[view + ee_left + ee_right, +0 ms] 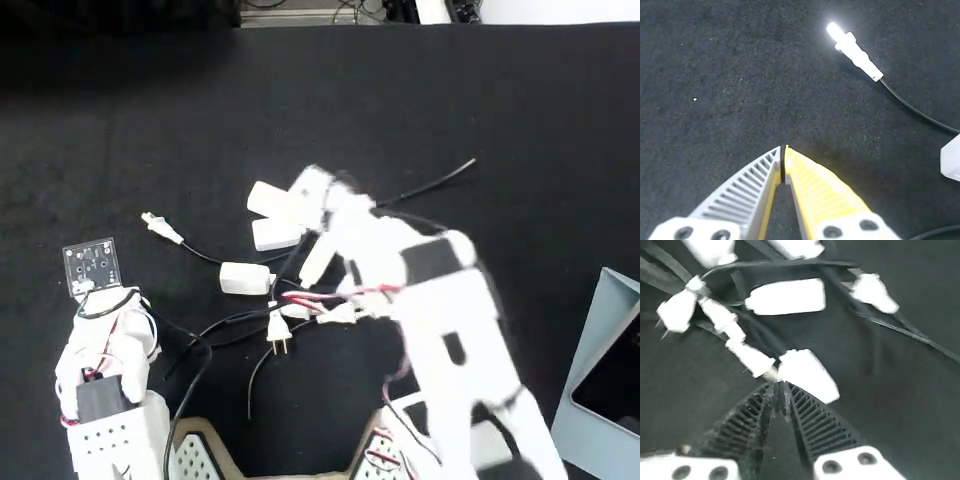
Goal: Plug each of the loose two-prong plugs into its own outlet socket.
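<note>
Far left, the left gripper (784, 151) hangs low over the black counter (500, 120), jaws pressed together on nothing. Just ahead lies a loose two-prong plug (160, 227), cord trailing right. Mid-counter, an outlet socket (245, 278) sits among tangled cords, and a second plug (278, 338) lies prongs-down beside it. Over on the right, the right gripper (780, 389), closed and empty, has its tips just beside a white socket block (807, 376).

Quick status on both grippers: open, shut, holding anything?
Left gripper: closed, holding nothing.
Right gripper: closed, nothing visibly held; its tips are right by a white socket block.
</note>
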{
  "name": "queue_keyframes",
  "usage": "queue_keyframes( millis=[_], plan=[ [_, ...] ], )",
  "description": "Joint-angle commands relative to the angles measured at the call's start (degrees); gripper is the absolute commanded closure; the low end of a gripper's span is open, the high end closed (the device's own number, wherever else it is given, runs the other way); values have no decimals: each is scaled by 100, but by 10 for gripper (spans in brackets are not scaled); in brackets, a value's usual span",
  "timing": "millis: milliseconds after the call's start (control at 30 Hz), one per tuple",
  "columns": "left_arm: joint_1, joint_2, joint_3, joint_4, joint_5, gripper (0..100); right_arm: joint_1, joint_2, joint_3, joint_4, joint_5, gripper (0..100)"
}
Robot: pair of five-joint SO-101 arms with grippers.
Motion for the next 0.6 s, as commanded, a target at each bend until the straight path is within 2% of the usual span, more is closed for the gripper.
queue_keyframes(
  millis=[0,200,367,567],
  plan=[
    [-31,-9,119,-70,-35,970,-475,673,-312,-70,299,950],
    [-40,9,119,-70,-35,970,-686,1560,-312,-334,668,774],
    [-40,18,119,-70,-35,970,-686,2273,-312,-431,1099,770],
    [-40,18,119,-70,-35,970,-695,2862,-312,-932,1116,769]
  ],
)
